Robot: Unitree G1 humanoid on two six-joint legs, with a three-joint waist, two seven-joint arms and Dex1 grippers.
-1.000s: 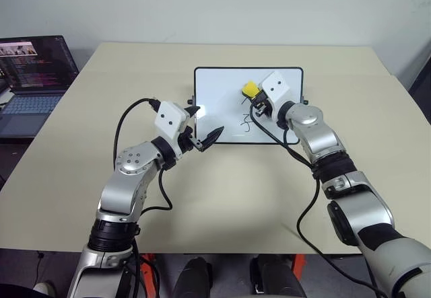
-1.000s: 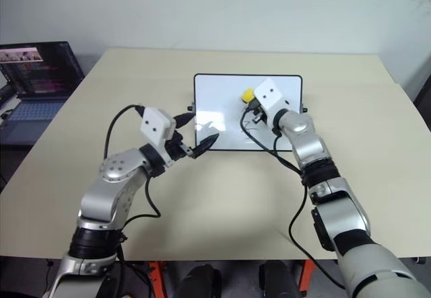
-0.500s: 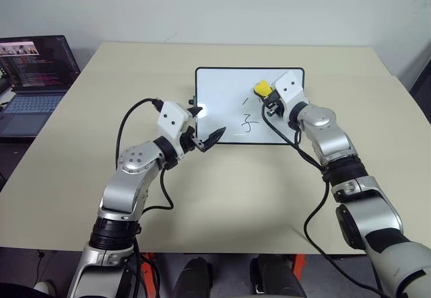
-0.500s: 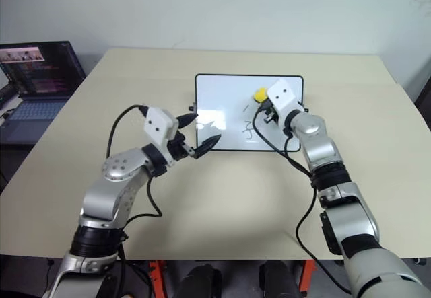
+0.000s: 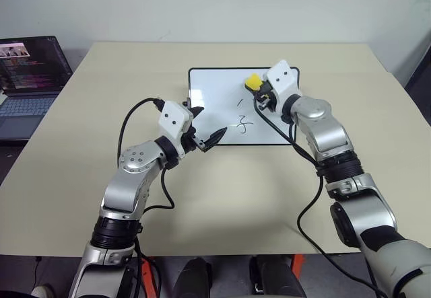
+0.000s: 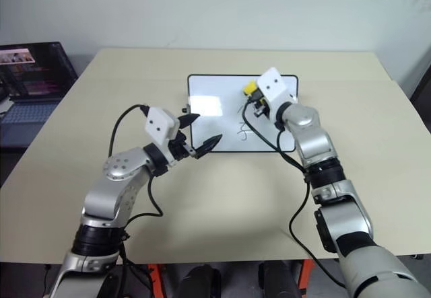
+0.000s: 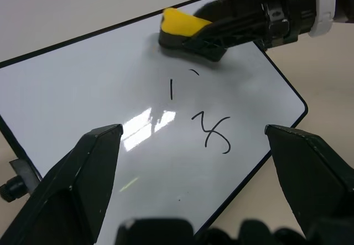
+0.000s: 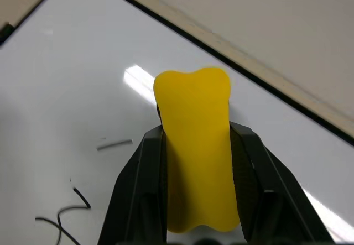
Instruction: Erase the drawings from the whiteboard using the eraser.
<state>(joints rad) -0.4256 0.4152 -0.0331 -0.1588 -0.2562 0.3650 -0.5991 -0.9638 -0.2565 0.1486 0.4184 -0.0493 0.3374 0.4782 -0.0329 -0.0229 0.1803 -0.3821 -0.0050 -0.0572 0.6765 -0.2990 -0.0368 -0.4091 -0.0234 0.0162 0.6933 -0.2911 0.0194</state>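
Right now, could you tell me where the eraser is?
The eraser is clamped in the right gripper over the whiteboard's far right part, just beyond the drawings.

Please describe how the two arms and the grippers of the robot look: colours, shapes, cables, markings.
Both arms are silver-grey metal with rounded joints and black bands. A white box with two small dark dots sits at each wrist. The left gripper and the right gripper each have two black pointed fingers. Black cables loop beside each arm.

Glossy whiteboard (image 5: 215, 103), matt table (image 5: 222, 197)
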